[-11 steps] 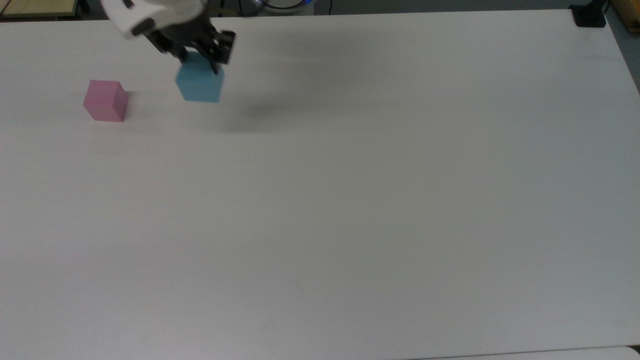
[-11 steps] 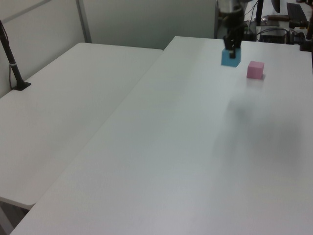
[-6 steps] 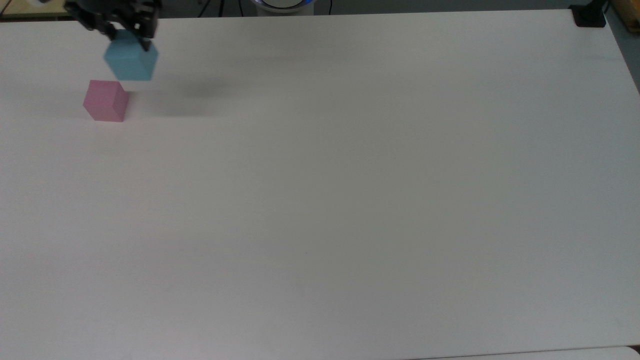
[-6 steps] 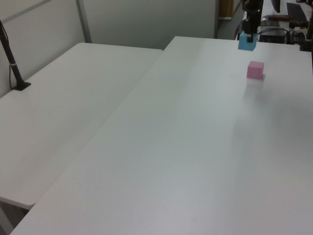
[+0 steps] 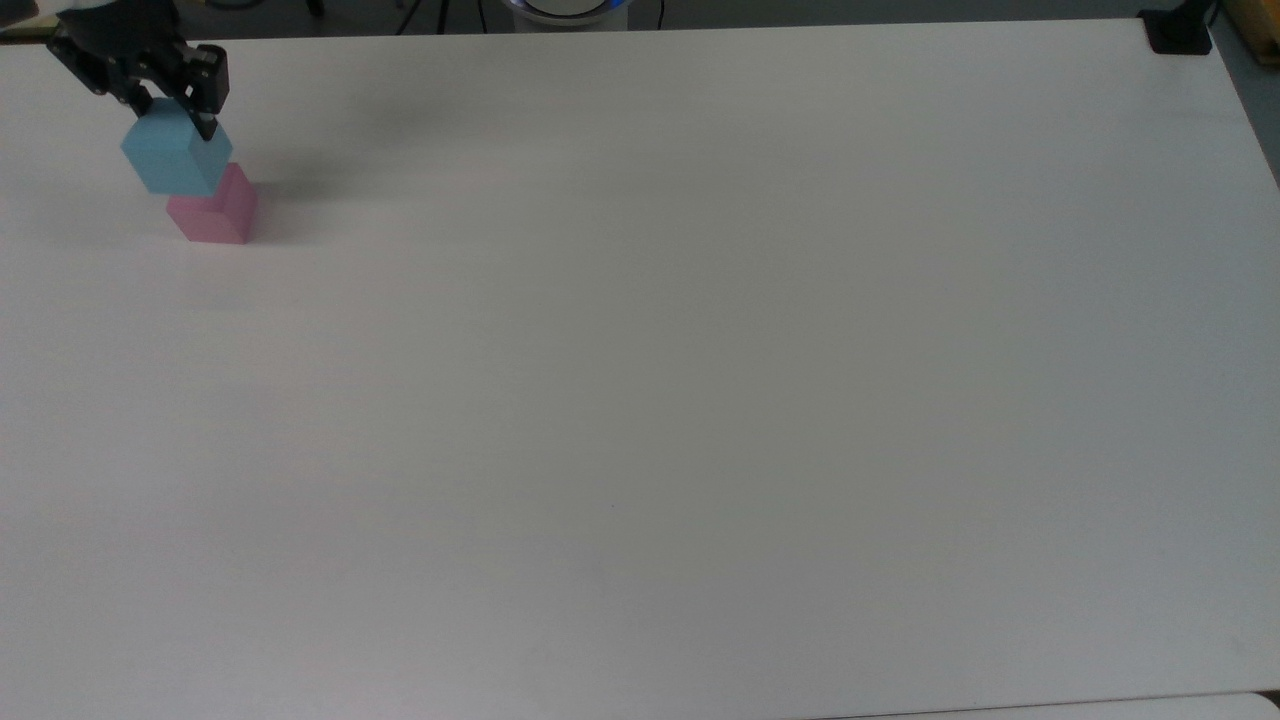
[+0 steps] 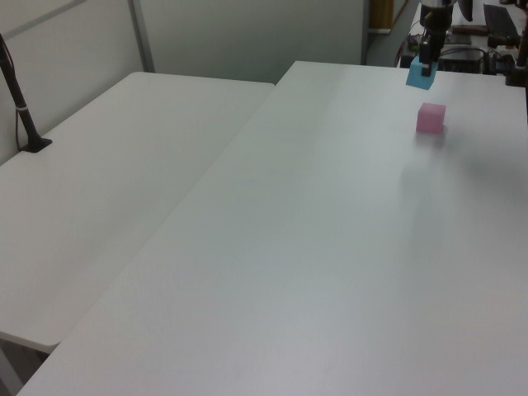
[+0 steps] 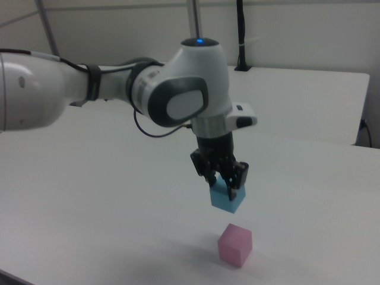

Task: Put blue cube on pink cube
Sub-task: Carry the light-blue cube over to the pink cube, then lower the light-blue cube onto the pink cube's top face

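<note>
The light blue cube (image 5: 172, 156) (image 6: 419, 74) (image 7: 227, 198) hangs in the air with my gripper (image 5: 170, 122) (image 6: 425, 66) (image 7: 225, 185) shut on it from above. The pink cube (image 5: 214, 212) (image 6: 430, 118) (image 7: 235, 244) stands on the white table (image 5: 640, 380). In the right view the blue cube floats a clear gap above the pink one and slightly to the right view's left of it. In the top view the blue cube overlaps the pink cube's upper left corner.
A black clamp post (image 5: 1178, 30) sits at the table's far corner on the top view's right. A second white table (image 6: 107, 190) adjoins on the left view's left, with a black pole (image 6: 21, 107) clamped to it.
My gripper has carried the blue cube toward the top view's left, from beside the pink cube to above it, and has dropped a little closer to it.
</note>
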Controlling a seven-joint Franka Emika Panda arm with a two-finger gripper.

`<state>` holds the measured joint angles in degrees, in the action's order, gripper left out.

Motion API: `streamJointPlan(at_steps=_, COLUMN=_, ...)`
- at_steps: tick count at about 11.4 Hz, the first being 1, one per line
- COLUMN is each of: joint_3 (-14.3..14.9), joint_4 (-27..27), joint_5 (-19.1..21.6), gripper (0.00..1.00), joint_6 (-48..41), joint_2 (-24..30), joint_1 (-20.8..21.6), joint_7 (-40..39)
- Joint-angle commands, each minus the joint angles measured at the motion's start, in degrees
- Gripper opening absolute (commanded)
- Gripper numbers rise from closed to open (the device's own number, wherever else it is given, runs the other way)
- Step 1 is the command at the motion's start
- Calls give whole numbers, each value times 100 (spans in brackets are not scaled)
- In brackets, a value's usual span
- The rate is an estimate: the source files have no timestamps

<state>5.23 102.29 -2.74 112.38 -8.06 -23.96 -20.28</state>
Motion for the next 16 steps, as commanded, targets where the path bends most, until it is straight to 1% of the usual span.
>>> streamJointPlan(at_steps=1, joint_3=5, joint_4=229, joint_5=-33, gripper=3, joint_6=433, joint_2=-117, joint_1=-187, joint_7=-187)
streamJointPlan(at_steps=3, joint_3=13, joint_4=317, joint_5=-33, gripper=3, joint_6=425, joint_2=-65, joint_1=-328, joint_7=-493)
streamJointPlan(at_steps=11, joint_3=5, joint_4=643, joint_5=-165, gripper=3, joint_6=434, joint_2=-29, joint_1=-346, joint_7=-521)
streamJointPlan(at_steps=16, joint_3=13, joint_4=696, joint_5=-209, gripper=7, joint_6=434, joint_2=-47, joint_1=-346, joint_7=-503)
